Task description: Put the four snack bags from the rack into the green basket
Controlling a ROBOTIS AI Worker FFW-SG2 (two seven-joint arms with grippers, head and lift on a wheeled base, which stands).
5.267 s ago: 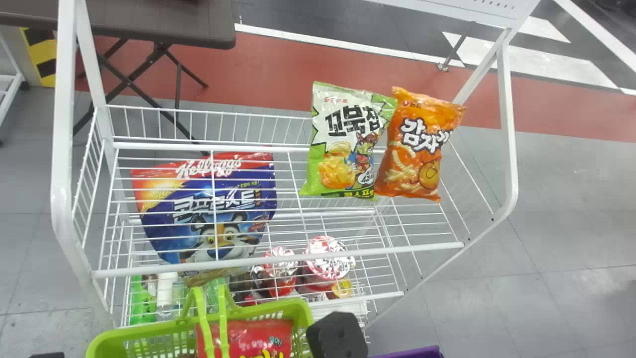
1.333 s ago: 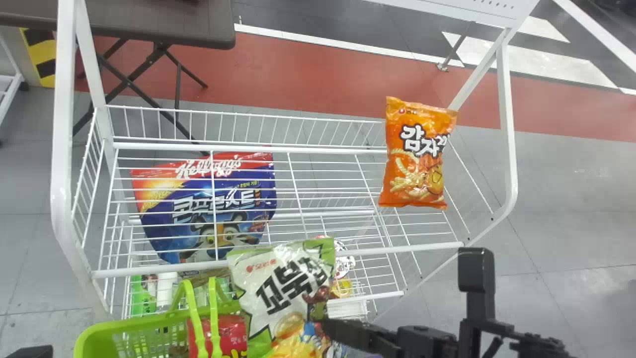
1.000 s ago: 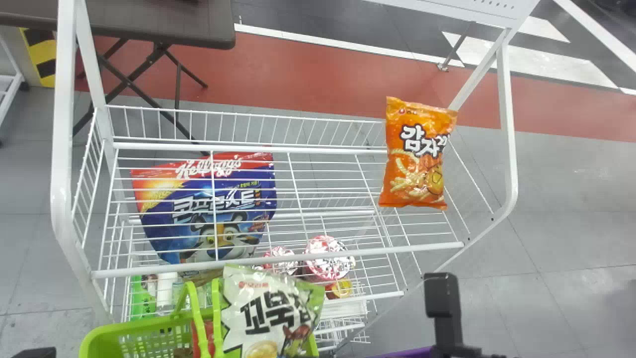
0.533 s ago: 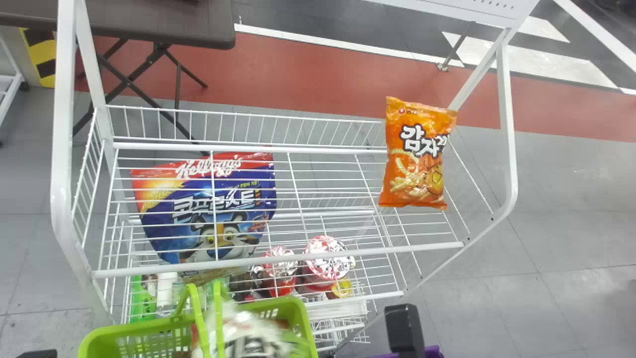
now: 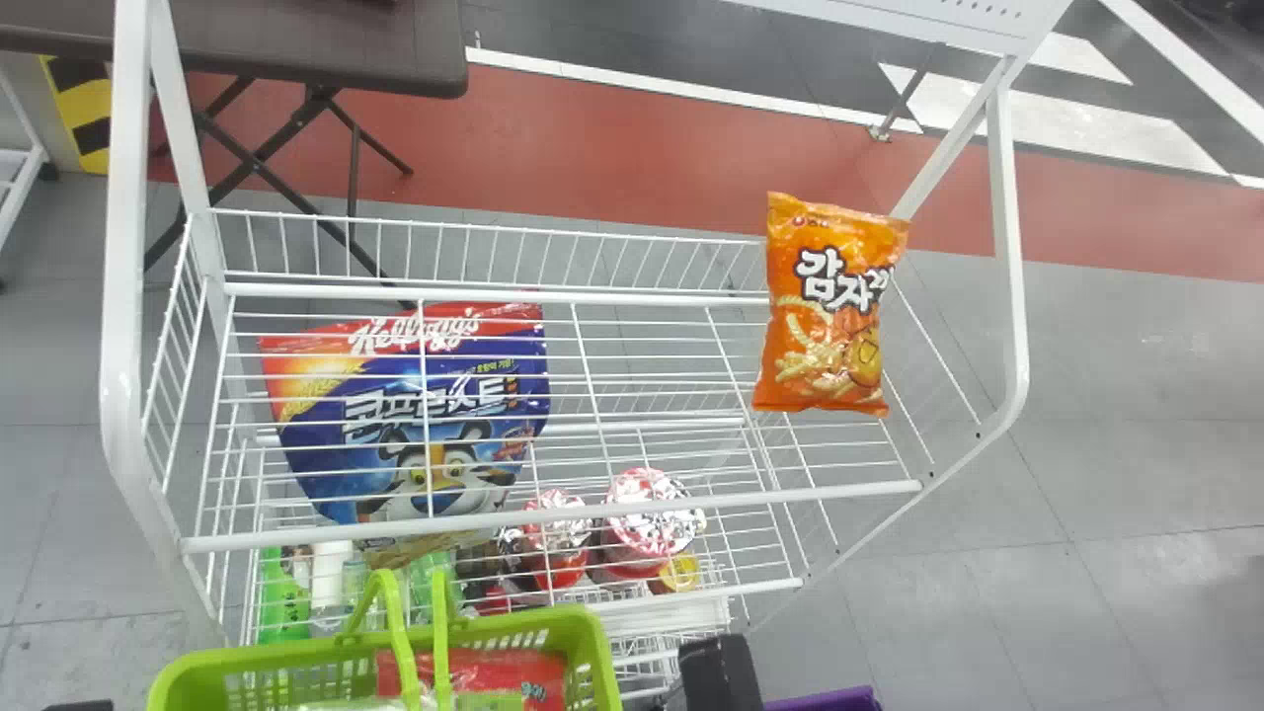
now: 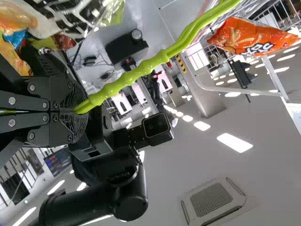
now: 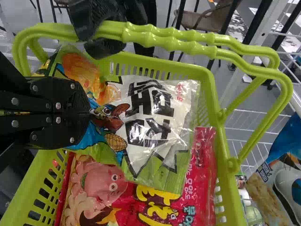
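Observation:
The right gripper's black arm part shows at the bottom edge in the head view, beside the green basket. In the right wrist view my right gripper is shut on the white-green snack bag, which lies inside the basket over a red snack bag. A dark part of the left gripper peeks in at the head view's lower left corner. The left wrist view has my left gripper shut on the basket's green handle. One orange snack bag rests at the rack's right end.
The white wire rack stands behind the basket. A blue cereal bag occupies its left part. Cups and bottles stand on the lower shelf. Something purple lies right of the basket, and a dark table stands beyond the rack.
The white-green bag has been taken off the rack beside the orange one, carried toward me and lowered into the basket. My right arm has moved but is at about the same height. The orange bag has shifted slightly.

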